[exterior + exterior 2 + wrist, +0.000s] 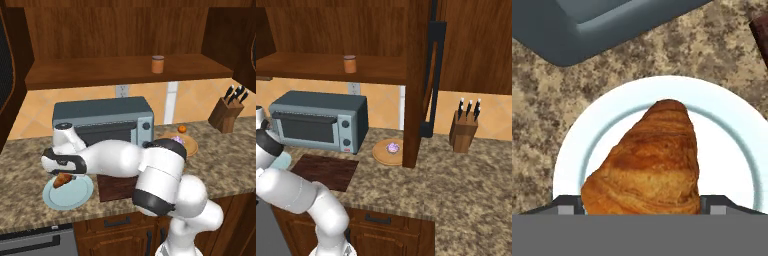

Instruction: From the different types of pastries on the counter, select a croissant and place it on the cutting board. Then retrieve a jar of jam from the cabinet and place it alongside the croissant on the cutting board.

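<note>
Right, my pincer [641,207] straddles the croissant [647,162] on the pale plate [732,150], tips touching it either side. Prob light, flaky, crushable: pinch the thick middle softly. Beyond, cutting board [116,186] on the surface.

The croissant [647,160] under my hand [641,202] has a flaky, layered crust, baked golden brown with a faint sheen along its ridges. It lies on a plate [732,150] that looks like smooth glazed ceramic, pale blue-white and softly glossy. The counter [30,165] is speckled stone, brown and beige, with a dull polish. The cutting board [326,170] is dark wood, matt, with visible grain. The toaster oven [102,120] has a smooth grey-blue metal casing, satin rather than shiny. The shelf [100,70] and cabinet fronts are warm brown wood with streaked grain. The knife block [462,132] is plain wood too.
</note>
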